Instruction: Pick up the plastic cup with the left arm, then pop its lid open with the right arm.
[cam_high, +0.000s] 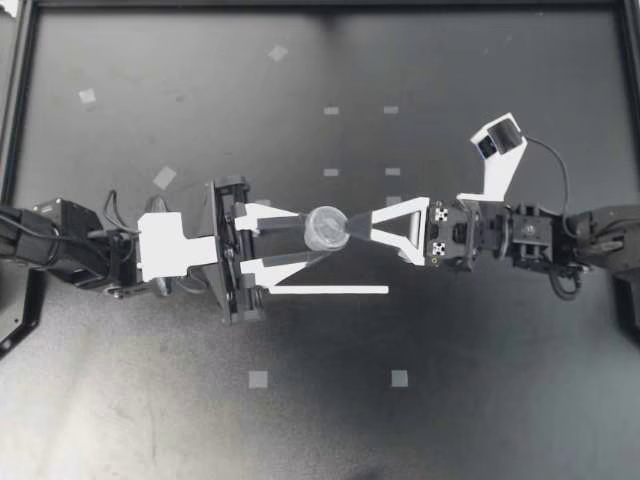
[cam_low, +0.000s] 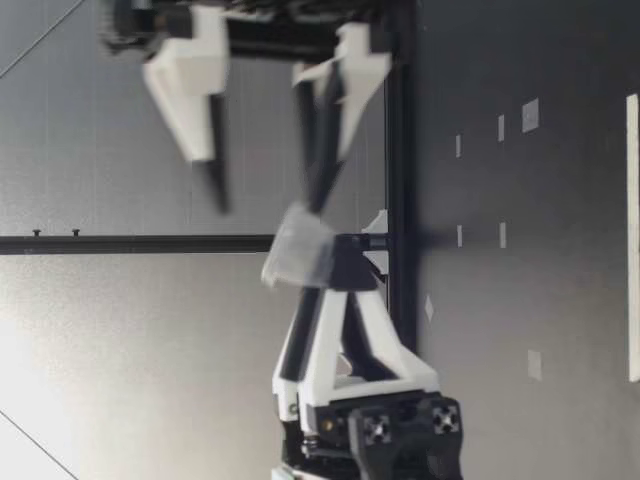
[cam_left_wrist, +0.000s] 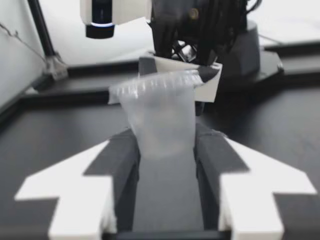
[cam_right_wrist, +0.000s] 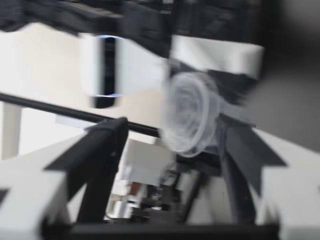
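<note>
1. My left gripper (cam_high: 318, 240) is clamped on a small clear plastic cup (cam_high: 327, 228), its fingers pressing both sides of the base.
2. My right gripper (cam_high: 355, 231) is spread apart, with one finger touching the cup.
3. The cup hangs above the middle of the black table (cam_high: 450, 380).

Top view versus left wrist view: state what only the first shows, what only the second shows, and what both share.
Only the top view: tape squares on the table. Only the left wrist view: the clear cup side-on, its base touched from both sides by the fingers of my left gripper. Both: the cup, with my right gripper at its rim.
</note>
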